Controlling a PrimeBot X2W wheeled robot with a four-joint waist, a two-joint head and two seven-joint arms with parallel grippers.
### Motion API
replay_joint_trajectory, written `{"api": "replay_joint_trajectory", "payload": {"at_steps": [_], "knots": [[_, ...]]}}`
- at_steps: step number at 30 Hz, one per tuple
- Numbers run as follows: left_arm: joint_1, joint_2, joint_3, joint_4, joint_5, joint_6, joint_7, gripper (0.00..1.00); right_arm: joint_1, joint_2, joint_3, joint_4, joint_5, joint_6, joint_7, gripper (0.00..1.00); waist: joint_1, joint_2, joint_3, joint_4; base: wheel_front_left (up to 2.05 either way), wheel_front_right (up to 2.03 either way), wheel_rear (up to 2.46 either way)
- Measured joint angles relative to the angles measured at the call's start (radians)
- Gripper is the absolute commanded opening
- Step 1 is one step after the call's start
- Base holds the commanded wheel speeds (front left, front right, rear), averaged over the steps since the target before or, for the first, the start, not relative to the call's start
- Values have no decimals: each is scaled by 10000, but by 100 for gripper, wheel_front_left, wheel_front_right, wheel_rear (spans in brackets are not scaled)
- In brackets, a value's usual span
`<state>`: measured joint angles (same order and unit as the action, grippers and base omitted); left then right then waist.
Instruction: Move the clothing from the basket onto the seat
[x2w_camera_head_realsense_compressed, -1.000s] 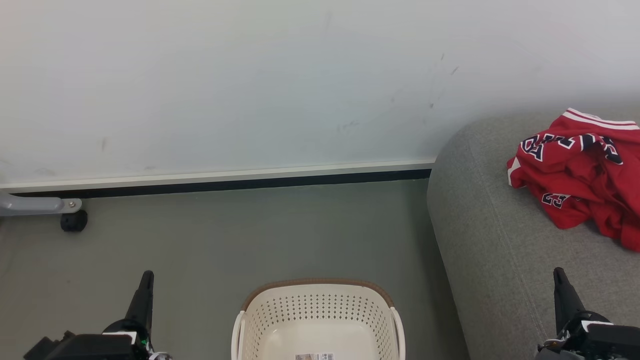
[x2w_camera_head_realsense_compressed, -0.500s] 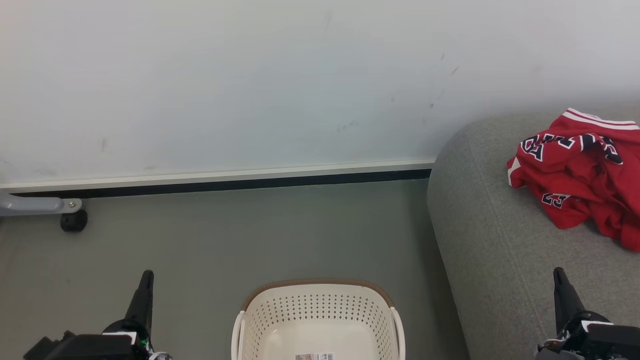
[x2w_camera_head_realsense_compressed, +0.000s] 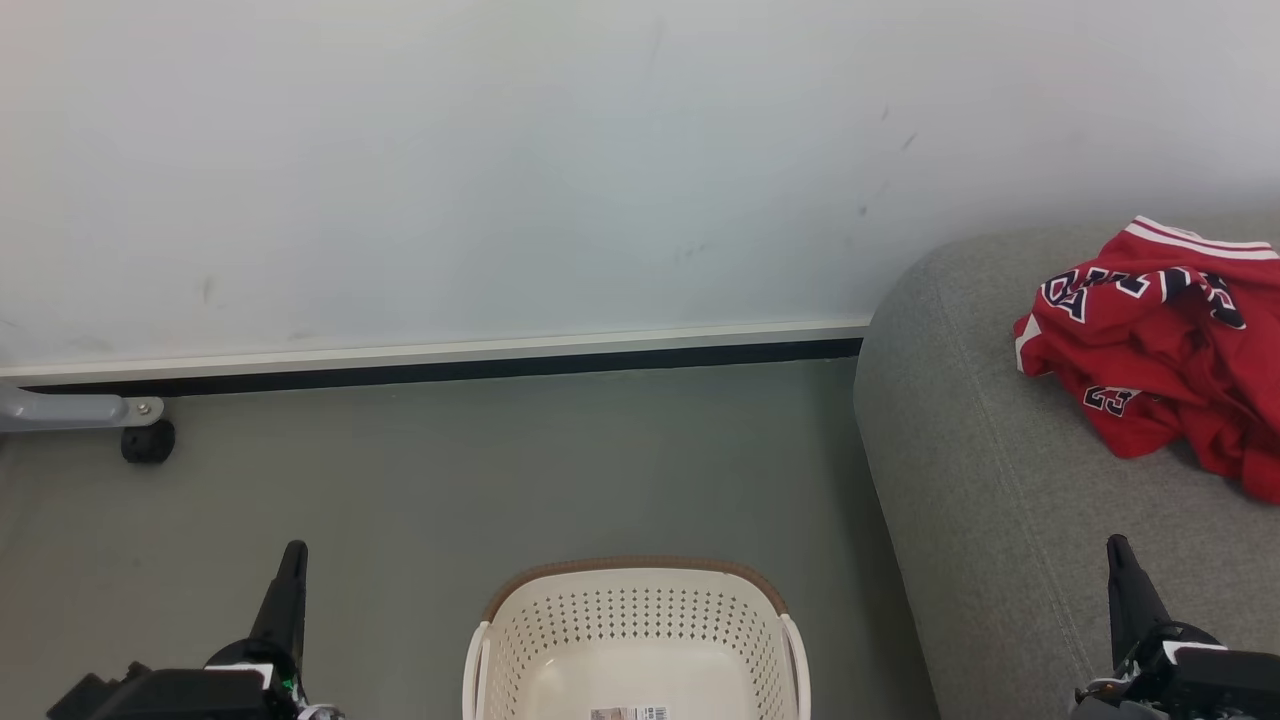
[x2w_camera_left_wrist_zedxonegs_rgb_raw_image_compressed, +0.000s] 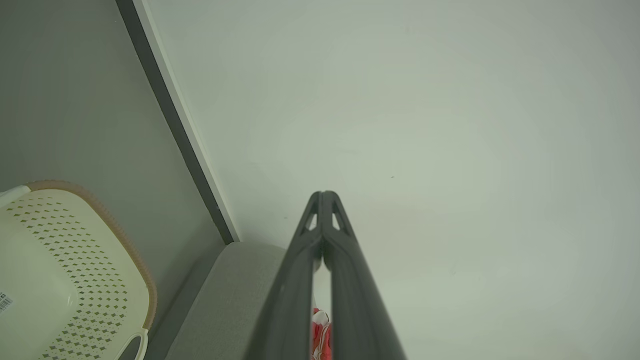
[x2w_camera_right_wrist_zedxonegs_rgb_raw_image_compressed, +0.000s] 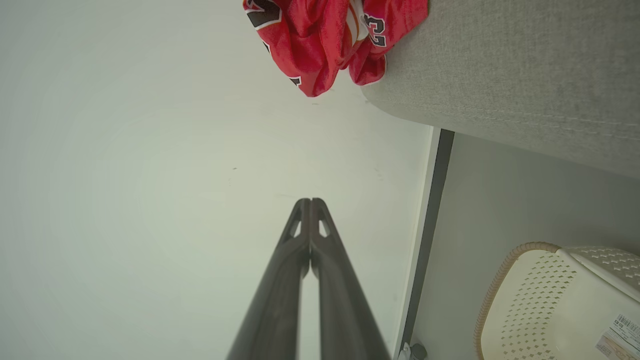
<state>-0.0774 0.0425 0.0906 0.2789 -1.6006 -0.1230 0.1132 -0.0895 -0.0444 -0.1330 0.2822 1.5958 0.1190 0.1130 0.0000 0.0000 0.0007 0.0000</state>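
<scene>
My left claw (x2w_camera_head_realsense_compressed: 292, 556) hangs low over the smooth grey-green floor (x2w_camera_head_realsense_compressed: 520, 470), its two long dark fingers pressed together, gripping nothing. My right claw (x2w_camera_head_realsense_compressed: 1119, 548) is closed the same way, seen against the front of the large grey fabric-upholstered sofa cushion (x2w_camera_head_realsense_compressed: 1000, 500). The crumpled red basketball garments with white trim (x2w_camera_head_realsense_compressed: 1165, 365) lie on that cushion toward the wall, a 23 showing. The small cream-white perforated plastic basket with a brown rim (x2w_camera_head_realsense_compressed: 640, 612) stands on the floor between my claws, a barcode label (x2w_camera_head_realsense_compressed: 630, 713) on its bottom. A faintly scuffed white wall (x2w_camera_head_realsense_compressed: 500, 150) meets the floor at a pale-and-black skirting strip (x2w_camera_head_realsense_compressed: 450, 362). Far left, a grey metal leg (x2w_camera_head_realsense_compressed: 70, 410) rests on a black castor (x2w_camera_head_realsense_compressed: 148, 442).
</scene>
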Motion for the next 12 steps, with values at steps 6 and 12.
{"api": "replay_joint_trajectory", "payload": {"at_steps": [6,12], "knots": [[0,0,0,2,0,0,0,0,0,0,0,0,0,0,0,0,0,0,0,0,0,0,0],[0,0,0,2,0,0,0,0,0,0,0,0,0,0,0,0,1,0,0,0,0,0,0]]}}
